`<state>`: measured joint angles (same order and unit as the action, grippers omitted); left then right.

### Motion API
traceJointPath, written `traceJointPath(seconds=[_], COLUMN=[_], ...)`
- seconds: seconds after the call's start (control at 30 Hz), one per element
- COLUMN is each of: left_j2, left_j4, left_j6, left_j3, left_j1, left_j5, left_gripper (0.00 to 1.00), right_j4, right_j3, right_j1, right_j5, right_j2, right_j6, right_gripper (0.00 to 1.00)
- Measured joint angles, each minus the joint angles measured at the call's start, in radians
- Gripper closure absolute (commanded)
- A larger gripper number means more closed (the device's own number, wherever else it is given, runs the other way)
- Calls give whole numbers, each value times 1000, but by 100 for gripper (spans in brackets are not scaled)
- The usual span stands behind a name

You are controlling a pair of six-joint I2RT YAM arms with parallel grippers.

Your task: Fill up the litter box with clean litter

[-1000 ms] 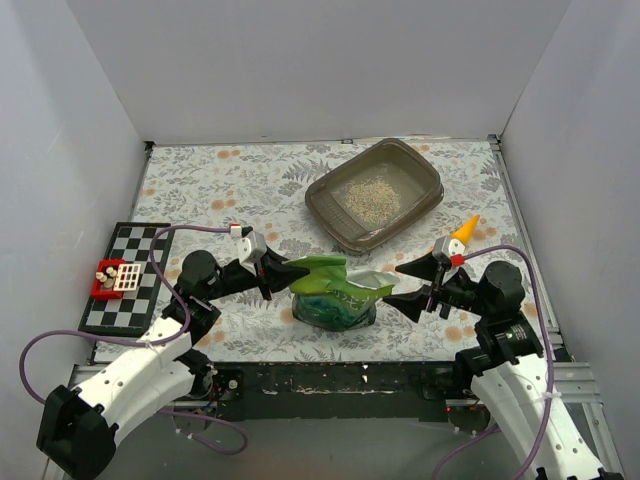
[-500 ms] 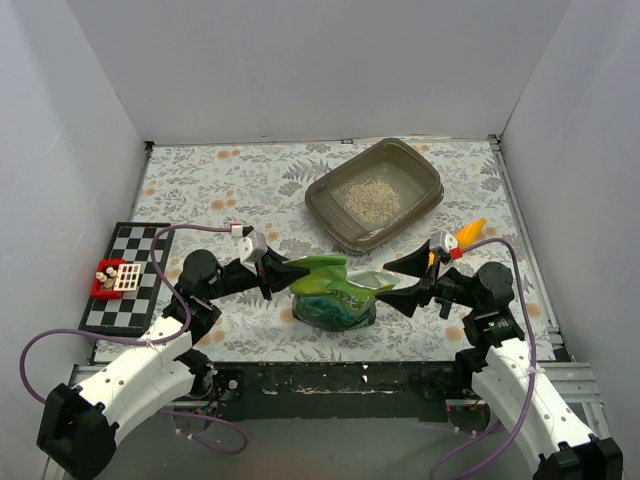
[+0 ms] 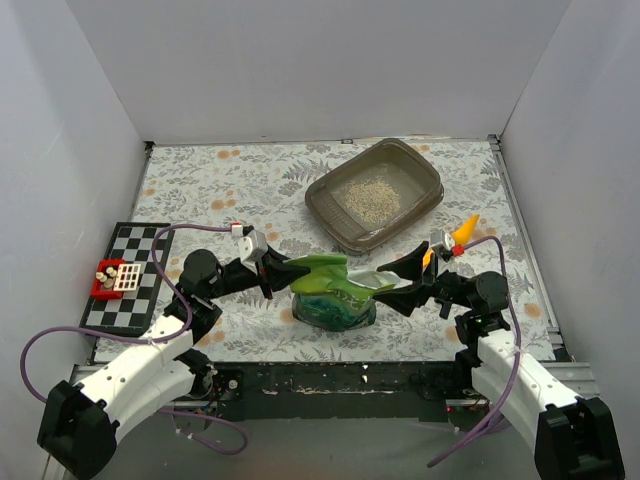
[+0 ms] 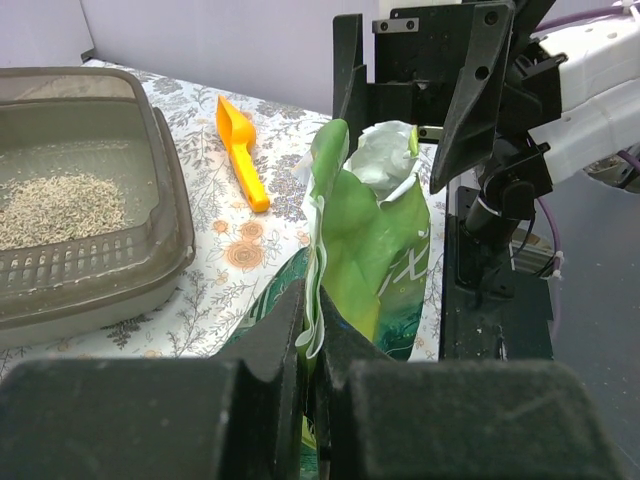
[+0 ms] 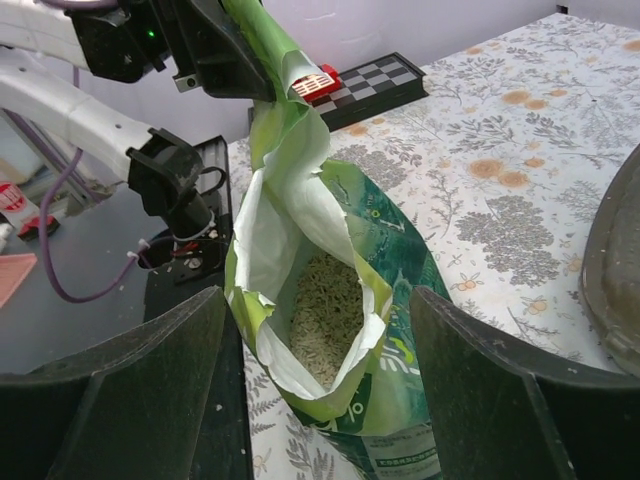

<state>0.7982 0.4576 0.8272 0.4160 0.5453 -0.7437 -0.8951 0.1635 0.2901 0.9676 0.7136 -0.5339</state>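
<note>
Litter (image 3: 370,192) lies as a thin pale patch in the box (image 3: 338,228), which stands at the back of the bench, just right of the middle. More of it is visible inside the green bag (image 3: 335,290), which is at the near middle. The left claw (image 3: 272,268) is closed tightly on the bag's upper left edge. The right claw (image 3: 386,285) is wide open at the bag's right side and holds nothing. An orange scoop (image 3: 464,230) lies near the right arm.

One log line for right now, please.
left gripper shut on green bag | right gripper open near bag | litter box holds some litter
</note>
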Motion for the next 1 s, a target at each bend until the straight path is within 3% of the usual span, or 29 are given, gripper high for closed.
traceJointPath(seconds=[0.37,0.6,0.67,0.7,0.77,0.8,1.0], left_j2=[21,40,47,49,51,52,74], left_j4=[45,61,68,70,76,78,89], left_j6=[11,18,19,19,20,22,30], left_j3=[-4,-4,-4,-4,-4,-4,-3], left_j1=[0,0,0,0,-1,-1,-1], left_j5=[-7,-11,-13,-13,-15,-15,-18], left_gripper=[100,100,100,100,100,100,100], right_j4=[-243,-351,-366,-372,-385,-392,-427], right_j3=[-31,-31,-31,-31,-31,-31,-29], right_j1=[14,35,39,40,42,44,46], right_j5=[3,4,4,4,5,6,33], right_j2=[120,233,248,254,265,272,347], right_j6=[-118,-164,-171,-174,-180,-185,-285], right_gripper=[33,34,42,55,94,99,99])
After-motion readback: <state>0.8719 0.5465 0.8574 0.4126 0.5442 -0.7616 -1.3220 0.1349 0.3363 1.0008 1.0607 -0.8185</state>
